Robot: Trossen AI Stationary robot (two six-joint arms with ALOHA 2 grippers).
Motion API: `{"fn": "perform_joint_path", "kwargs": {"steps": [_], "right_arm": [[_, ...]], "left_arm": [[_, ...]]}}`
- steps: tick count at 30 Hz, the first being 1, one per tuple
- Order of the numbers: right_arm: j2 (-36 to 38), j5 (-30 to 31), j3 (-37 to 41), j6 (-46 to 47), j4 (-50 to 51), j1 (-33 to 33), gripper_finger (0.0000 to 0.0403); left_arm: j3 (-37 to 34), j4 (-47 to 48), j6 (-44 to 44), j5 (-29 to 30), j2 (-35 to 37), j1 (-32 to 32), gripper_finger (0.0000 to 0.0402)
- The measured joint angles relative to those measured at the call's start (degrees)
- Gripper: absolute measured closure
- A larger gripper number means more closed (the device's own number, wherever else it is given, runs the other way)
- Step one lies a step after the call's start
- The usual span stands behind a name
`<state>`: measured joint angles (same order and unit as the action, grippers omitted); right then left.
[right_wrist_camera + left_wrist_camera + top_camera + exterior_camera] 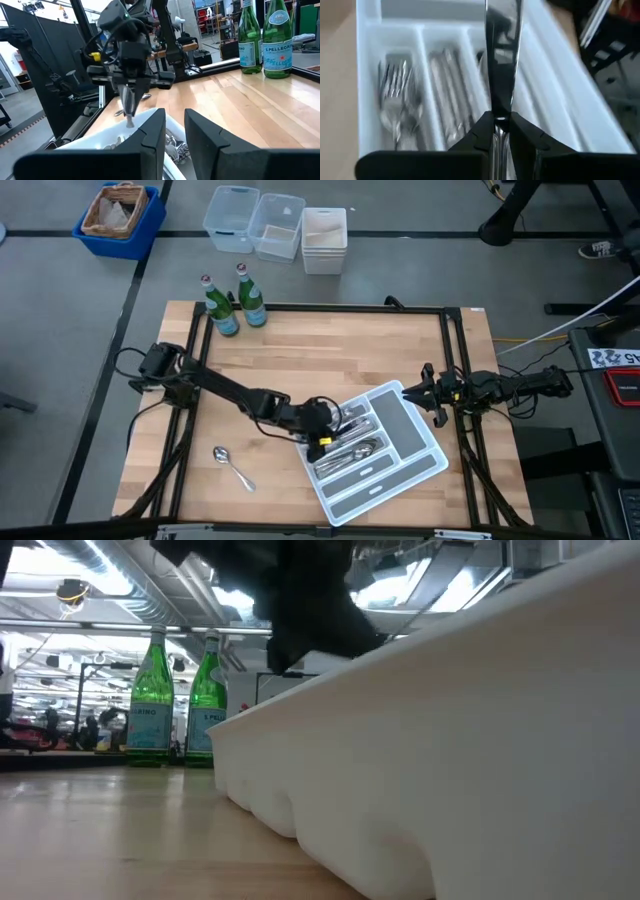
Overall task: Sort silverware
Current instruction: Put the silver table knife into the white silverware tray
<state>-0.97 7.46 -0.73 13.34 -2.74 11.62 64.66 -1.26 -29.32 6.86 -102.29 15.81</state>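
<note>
Left gripper sits over the near-left end of the white divided tray, arm stretched diagonally across the wooden table. On my left wrist feed its fingers are clamped on a shiny knife, the blade pointing out past the fingertips over the tray's compartments. From the right wrist camera I see that same gripper pointing down with the knife hanging just above the tray's edge.

Silverware already in the tray: forks in 1 outer slot, a row of long handles in the slot beside it, more pieces partly hidden behind the knife. From above these read as a shiny cluster in the tray's left-hand slots; the slots toward the right look grey and bare.

1 spoon lies loose on the table, left of the tray, well apart from it.

Right gripper waits at the tray's far right corner, fingers parted with a clear gap, holding nothing.

2 green glass bottles stand upright together near the far left corner of the table. Beyond the table, on the floor: a blue bin and 3 pale plastic containers.

Low camera is mostly filled by the tray's white wall, with the bottles behind it and a dark arm above.
</note>
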Motion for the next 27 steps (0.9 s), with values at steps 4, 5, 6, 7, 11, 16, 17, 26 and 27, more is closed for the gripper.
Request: {"fn": "perform_joint_path", "kwargs": {"steps": [4,5,6,7,11,16,17,26,27], "right_arm": [[-0.02,-0.02,0.00,0.00,0.04,0.00,0.0327],[-0.01,-0.01,0.00,0.00,0.06,0.00,0.0327],[0.00,0.00,0.00,0.00,0.13,0.00,0.0327],[0.00,-0.02,0.00,0.00,0.11,0.00,0.0327],[0.00,-0.02,0.00,0.00,0.07,-0.02,0.0327],[0.00,0.00,0.00,0.00,0.04,0.00,0.0327],[0.00,0.00,0.00,0.00,0.04,0.00,0.0327],[0.00,0.00,0.00,0.00,0.00,0.00,0.0327],[0.00,0.00,0.00,0.00,0.00,0.00,0.0327]], "left_arm": [[0.01,3.99,-1.29,-1.17,-0.74,-0.34,0.0369],[-0.04,4.60,-1.28,-1.20,-1.10,-0.22,0.0369],[-0.06,4.14,-1.30,-1.34,-1.60,-0.14,0.0369],[-0.04,3.90,-1.31,-1.41,-1.93,-0.01,0.0369],[0.03,2.54,-1.29,-1.34,-3.60,0.35,0.0368],[0.09,1.39,-1.51,-1.23,-5.27,0.27,0.0368],[0.09,1.09,-1.49,-1.21,-5.34,0.29,0.0368],[0.00,1.27,-0.39,-1.62,-5.06,-0.34,0.0368],[-0.01,1.34,-0.42,-1.72,-5.06,-0.47,0.0366]]}}
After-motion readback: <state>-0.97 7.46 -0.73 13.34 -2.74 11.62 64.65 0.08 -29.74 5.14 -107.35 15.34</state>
